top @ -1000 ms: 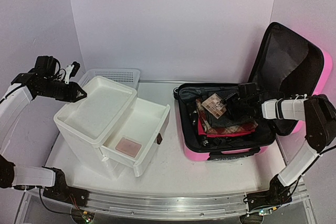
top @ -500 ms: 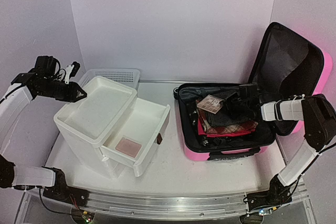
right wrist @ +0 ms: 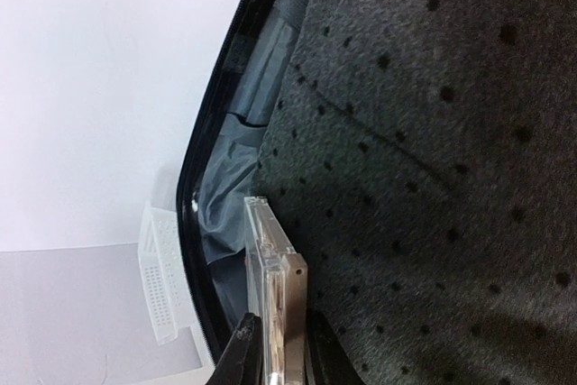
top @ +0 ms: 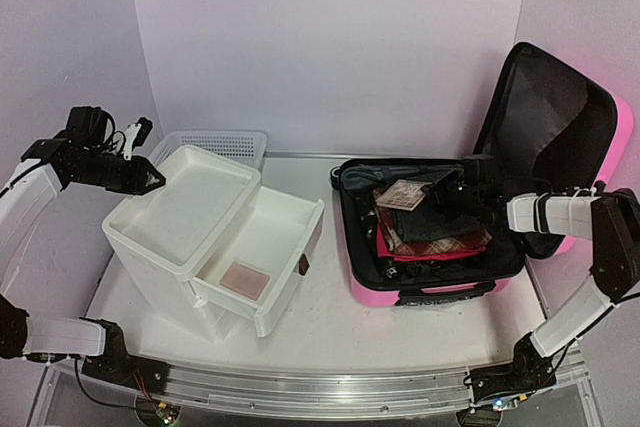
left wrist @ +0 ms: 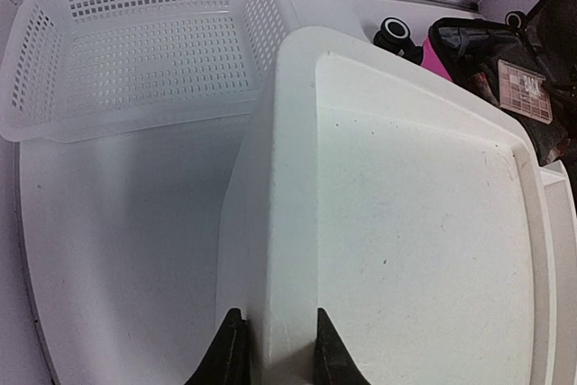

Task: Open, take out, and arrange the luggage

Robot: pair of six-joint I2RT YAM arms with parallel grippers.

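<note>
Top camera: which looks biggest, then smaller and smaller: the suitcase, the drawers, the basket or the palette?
1. suitcase, with its lid up
2. drawers
3. basket, partly hidden behind the drawers
4. palette

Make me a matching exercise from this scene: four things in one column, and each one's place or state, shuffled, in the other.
Things
1. glossy pink hard-shell suitcase
2. white plastic mesh basket
3. flat pink square item
4. flat clear-cased makeup palette

Places or states
A. lying in the pulled-out drawer of the white plastic drawer unit
B. clamped in the right tool
C. lid raised, folded fabric inside
D. behind the drawer unit, by the back wall

Pairs: 1-C, 2-D, 3-A, 4-B
</note>
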